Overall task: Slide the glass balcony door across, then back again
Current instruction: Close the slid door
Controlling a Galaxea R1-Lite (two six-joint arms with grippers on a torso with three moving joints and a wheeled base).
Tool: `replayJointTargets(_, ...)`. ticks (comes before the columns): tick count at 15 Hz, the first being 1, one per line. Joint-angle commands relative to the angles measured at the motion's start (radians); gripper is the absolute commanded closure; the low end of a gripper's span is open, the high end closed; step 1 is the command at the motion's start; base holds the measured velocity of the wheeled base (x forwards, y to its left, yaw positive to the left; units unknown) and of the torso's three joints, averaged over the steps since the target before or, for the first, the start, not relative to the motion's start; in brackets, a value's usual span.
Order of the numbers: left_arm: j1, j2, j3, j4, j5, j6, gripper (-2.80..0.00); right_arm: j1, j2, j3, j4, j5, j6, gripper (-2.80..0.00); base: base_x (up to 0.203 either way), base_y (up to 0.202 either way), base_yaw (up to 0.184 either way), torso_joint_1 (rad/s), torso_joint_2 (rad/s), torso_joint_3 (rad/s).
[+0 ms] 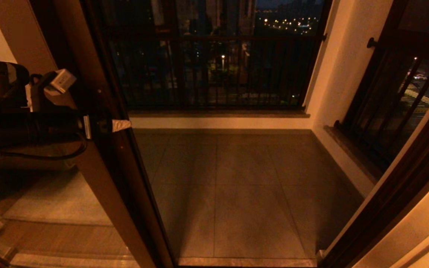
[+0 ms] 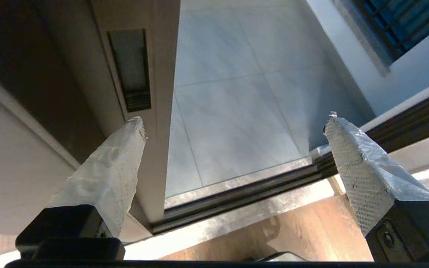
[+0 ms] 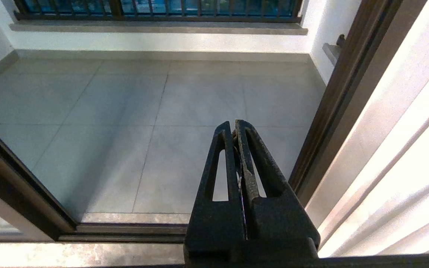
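Glass balcony door [image 1: 99,178] stands slid aside, doorway open beside it onto the tiled balcony floor [image 1: 237,193]. My left gripper [image 2: 235,123] sits at the door's edge stile, fingers spread wide, holding nothing. Only left wrist view shows the recessed handle slot [image 2: 130,69] just beyond one fingertip [image 2: 134,128]. Only right wrist view shows my right gripper [image 3: 234,128], fingers pressed together, over the door track [image 3: 132,227].

Grey tiled balcony floor [image 1: 237,193], seemingly bare.
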Motion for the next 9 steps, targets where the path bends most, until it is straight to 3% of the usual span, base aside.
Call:
replayJointTargets(1,0.003,0.016,-0.007,-0.003,0.001,0.001,-2.8,0.002,-0.001,0.003,0.001,0.001,-0.001,0.0,0.0,0.0,0.0,0.0,0.0,0.0)
replayJointTargets(9,-0.015,0.046,-0.029,-0.004,0.013,0.024,-2.8,0.0,-0.001,0.003,0.0,0.0,-0.001,0.0,0.0,0.0,0.0,0.0,0.0,0.0)
